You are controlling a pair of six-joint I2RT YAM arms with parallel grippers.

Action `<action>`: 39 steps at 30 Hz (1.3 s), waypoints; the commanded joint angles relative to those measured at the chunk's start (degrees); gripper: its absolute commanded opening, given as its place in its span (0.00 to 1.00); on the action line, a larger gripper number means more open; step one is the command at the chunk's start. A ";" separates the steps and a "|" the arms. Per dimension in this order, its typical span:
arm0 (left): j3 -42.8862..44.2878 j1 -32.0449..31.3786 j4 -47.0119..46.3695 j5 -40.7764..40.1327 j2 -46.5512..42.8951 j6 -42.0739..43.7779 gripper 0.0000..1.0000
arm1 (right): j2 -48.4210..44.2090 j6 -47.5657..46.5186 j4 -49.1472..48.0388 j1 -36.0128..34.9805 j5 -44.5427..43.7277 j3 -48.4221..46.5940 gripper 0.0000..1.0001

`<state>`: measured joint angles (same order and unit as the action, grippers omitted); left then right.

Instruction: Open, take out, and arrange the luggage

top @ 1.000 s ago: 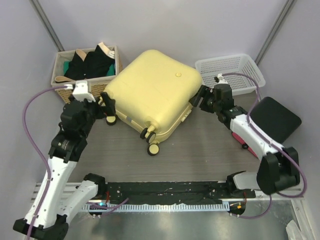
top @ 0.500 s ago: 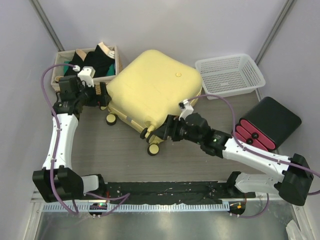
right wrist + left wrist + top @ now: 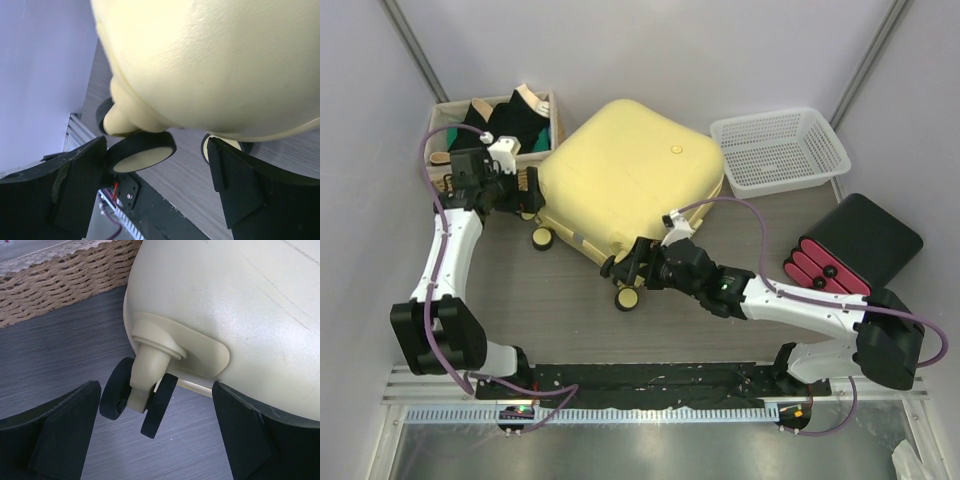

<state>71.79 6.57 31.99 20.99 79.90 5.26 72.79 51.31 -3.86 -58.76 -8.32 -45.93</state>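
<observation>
Grey, wood-grained tabletop [image 3: 570, 310] carries the pale-yellow luggage [image 3: 625, 180], which lies flat and closed. It is set on the diagonal, with one far corner close to the wicker basket [image 3: 445, 175] and another beside the white mesh basket [image 3: 780, 150]. Its wheeled edge faces the arms and runs from the left down toward the near middle of the tabletop, so the case's length stretches away from that edge toward the far right.

Both arms are posted on the wheeled edge, one at each end. The left claw [image 3: 525, 190] sits at the left corner, between the wicker basket and the shell. The right claw [image 3: 625, 265] reaches across to the nearest corner and points up-left into it.

Seen from the left wrist, the left claw [image 3: 155, 435] gapes wide and holds nothing, and the left caster [image 3: 137, 400] hangs in the space ahead of its fingers. The right claw [image 3: 157, 185] is just as wide and just as empty, and the near caster [image 3: 142, 150] lies just ahead of it under the bulging shell. From these views it cannot be told whether either claw touches the case.

Opening appears not to have begun. Each claw has the shell directly ahead of it, so either is placed to brace or turn the case, and the right arm is the closer to the near corner.
</observation>
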 commanded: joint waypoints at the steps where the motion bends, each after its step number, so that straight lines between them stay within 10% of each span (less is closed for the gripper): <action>1: 3.27 0.29 -1.14 0.10 2.80 1.51 0.98 | 1.38 2.56 -5.54 -1.09 -6.27 0.49 0.91; 11: 3.36 0.11 0.62 2.29 5.97 0.55 0.58 | 4.99 3.10 -15.30 -1.27 -7.15 1.38 0.87; 19: 0.02 -6.04 4.66 -7.18 4.39 -3.14 0.00 | 2.45 -1.03 -11.80 -1.18 -11.27 1.46 0.38; 24: -4.11 -12.44 5.54 -12.90 0.79 -8.94 0.00 | -2.65 -5.86 -5.20 0.31 -16.46 3.12 0.20; 39: -23.97 -22.47 -7.20 -1.66 -19.78 -29.86 0.00 | -7.41 -25.46 3.51 17.45 -5.83 2.79 0.32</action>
<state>49.04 -12.12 26.85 9.47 62.46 -16.91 63.33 34.22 0.40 -42.70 -13.23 -39.24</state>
